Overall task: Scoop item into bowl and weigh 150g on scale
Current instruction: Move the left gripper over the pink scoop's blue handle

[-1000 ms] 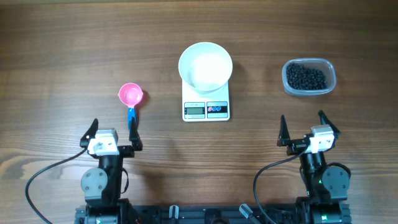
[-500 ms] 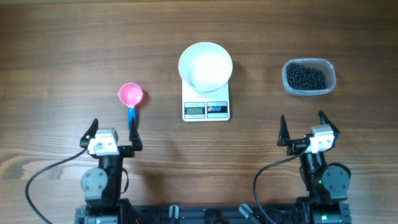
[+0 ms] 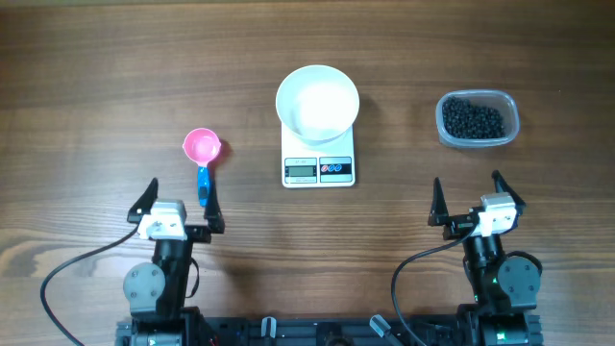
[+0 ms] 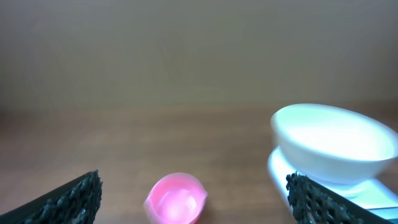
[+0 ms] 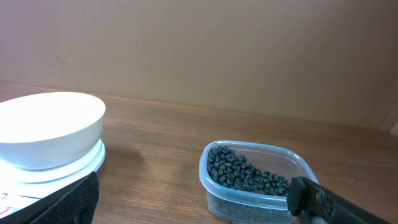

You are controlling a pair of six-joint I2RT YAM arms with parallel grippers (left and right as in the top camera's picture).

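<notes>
Because the white bowl (image 3: 317, 103) looks empty, the job has hardly begun. One part is ready: the bowl sits on top of the scale (image 3: 318, 170), in the middle of the desk (image 3: 96, 77). All the little black beans (image 3: 472, 119) are in the clear tub (image 3: 513, 108), off to the right and well apart from the bowl. The pink scoop (image 3: 202, 147) with its blue handle lies on the desk to the left of the scale. The left jaws are spread wide just beside the end of that handle, holding nothing. The right jaws are spread wide too, near the tub but not touching it, and they hold nothing. What is left, I think, is nearly everything: pick up the scoop, dig out beans, tip them into the bowl, and watch the scale. The numbers on the scale are too small to read.
</notes>
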